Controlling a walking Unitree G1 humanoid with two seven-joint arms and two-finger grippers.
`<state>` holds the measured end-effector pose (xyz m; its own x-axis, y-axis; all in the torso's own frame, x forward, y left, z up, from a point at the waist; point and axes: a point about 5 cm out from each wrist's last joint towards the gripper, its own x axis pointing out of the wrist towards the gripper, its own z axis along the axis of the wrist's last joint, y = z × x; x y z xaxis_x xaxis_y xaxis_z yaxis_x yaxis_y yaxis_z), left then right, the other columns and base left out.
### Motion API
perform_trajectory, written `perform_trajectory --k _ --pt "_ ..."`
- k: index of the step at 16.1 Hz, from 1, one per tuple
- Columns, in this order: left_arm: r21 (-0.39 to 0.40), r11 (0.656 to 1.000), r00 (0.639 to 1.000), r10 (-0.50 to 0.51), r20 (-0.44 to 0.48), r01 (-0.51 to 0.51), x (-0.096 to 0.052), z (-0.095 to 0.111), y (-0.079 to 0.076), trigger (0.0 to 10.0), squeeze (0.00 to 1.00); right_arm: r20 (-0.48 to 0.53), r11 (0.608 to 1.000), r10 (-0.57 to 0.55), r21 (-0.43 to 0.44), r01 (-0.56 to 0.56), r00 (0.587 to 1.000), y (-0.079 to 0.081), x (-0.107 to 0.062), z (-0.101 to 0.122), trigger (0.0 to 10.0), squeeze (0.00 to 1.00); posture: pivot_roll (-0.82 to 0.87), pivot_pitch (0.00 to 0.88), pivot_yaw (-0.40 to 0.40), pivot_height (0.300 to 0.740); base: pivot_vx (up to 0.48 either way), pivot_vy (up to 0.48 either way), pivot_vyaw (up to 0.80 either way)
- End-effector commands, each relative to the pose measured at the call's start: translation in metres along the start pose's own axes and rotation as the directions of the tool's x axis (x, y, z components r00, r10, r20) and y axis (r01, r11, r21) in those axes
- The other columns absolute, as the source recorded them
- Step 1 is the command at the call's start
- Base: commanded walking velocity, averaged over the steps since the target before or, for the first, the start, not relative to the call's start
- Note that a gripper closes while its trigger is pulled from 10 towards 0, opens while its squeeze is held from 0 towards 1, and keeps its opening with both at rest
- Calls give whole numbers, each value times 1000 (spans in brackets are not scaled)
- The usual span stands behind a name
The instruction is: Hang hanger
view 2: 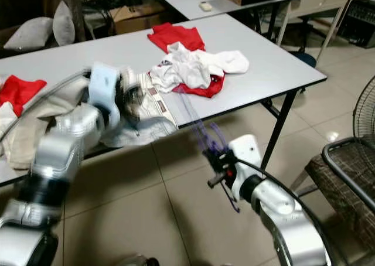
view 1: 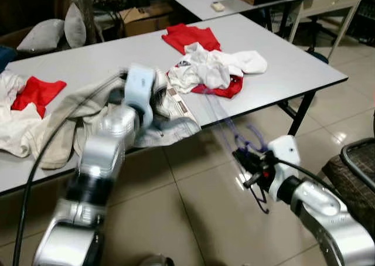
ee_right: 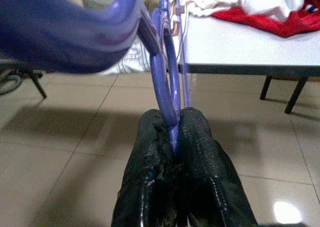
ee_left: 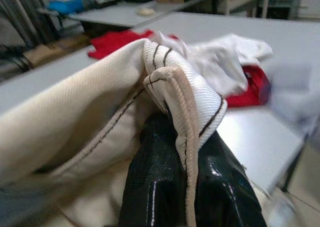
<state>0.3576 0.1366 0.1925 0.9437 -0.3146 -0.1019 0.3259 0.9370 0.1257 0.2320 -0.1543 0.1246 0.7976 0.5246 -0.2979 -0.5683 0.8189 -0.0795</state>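
My right gripper [ee_right: 174,137] is clamped on the purple hanger [ee_right: 165,82] just off the worktop [view 1: 293,67] edge, left gripper [ee_left: 187,182] pinching the beige garment [ee_left: 90,117] there; next, thread hanger into it.

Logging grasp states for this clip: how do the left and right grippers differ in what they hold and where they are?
The left gripper pinches a beige garment's seam at the table edge; the right gripper clamps a purple hanger out over the floor. The garment is soft and folded; the hanger is thin and rigid. Both grippers are shut.
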Motion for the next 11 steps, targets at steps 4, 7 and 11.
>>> perform_trajectory --k 4,7,11 --pt "-71 997 995 36 95 -30 -1 3 -1 10000 0 90 945 -327 46 324 941 -23 1 12 10000 0 -119 0 113 740 0 0 0" --pt "-103 994 994 35 100 -24 -14 -25 -12 10000 0 142 902 -423 156 402 895 -16 -2 16 10000 0 -135 0 128 740 97 0 0" --pt "-116 992 996 62 60 -55 -22 -41 -11 10000 0 176 960 -281 63 274 944 6 -2 19 10000 0 -131 0 116 740 399 0 400"
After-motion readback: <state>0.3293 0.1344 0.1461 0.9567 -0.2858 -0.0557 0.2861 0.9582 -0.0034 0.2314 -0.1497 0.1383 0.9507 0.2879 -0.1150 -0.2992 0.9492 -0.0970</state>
